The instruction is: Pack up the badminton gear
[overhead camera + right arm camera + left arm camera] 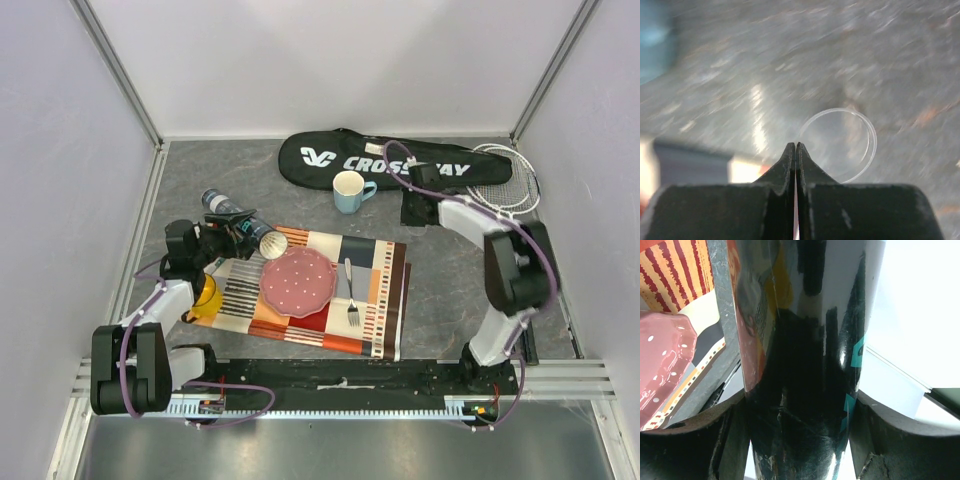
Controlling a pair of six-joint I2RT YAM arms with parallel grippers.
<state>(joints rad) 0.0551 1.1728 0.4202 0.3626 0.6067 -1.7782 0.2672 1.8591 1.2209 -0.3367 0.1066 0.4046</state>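
Note:
In the top view, the long dark tube (243, 226) lies tilted over the placemat's far left corner, and my left gripper (222, 232) is shut on it. The left wrist view shows the glossy tube (805, 365) filling the space between both fingers (720, 435). A black bag (380, 160) lettered "CROSSWAY" lies at the back, with thin-framed rackets (505, 180) to its right. My right gripper (415, 200) hovers by the bag's near edge. Its jaws (796, 145) are shut, pinching the rim of a clear round lid (873, 140) over blurred grey table.
A striped placemat (385, 300) holds a pink plate (298, 280) and a fork (351, 295). A yellow mug (207, 295) sits at its left edge under my left arm. A light blue cup (348, 190) stands in front of the bag. Walls enclose the table.

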